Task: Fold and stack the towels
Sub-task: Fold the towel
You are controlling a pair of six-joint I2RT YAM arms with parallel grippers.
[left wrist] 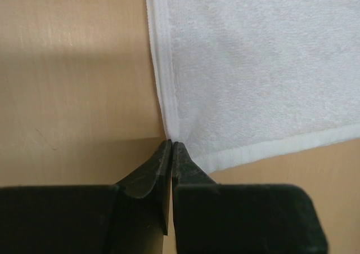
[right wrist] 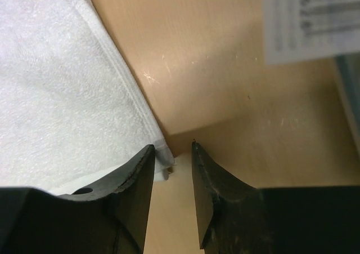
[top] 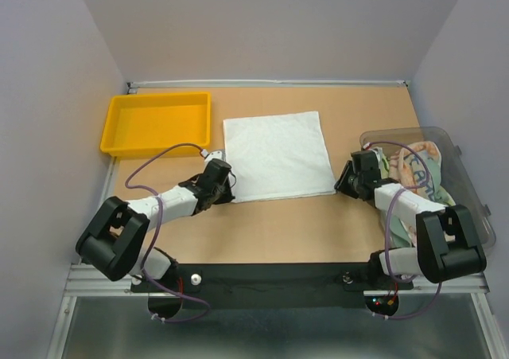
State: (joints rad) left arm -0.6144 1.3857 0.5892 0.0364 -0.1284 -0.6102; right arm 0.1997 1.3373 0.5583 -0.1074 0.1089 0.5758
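Observation:
A plain white towel (top: 278, 156) lies flat in the middle of the table. My left gripper (top: 226, 190) is at its near left corner. In the left wrist view the left gripper (left wrist: 170, 143) is shut, with its tips pinching the hem of the white towel (left wrist: 259, 68) at that corner. My right gripper (top: 342, 184) is at the near right corner. In the right wrist view the right gripper (right wrist: 171, 145) is open, with the corner of the white towel (right wrist: 56, 96) lying just inside its left finger (right wrist: 138, 175). More towels, one with a letter print (top: 415, 166), lie crumpled in the clear bin.
A yellow tray (top: 155, 122) stands at the far left. The clear plastic bin (top: 457, 148) stands at the right edge, beside the right arm; its white label (right wrist: 312, 20) shows in the right wrist view. Grey walls close in the table on three sides.

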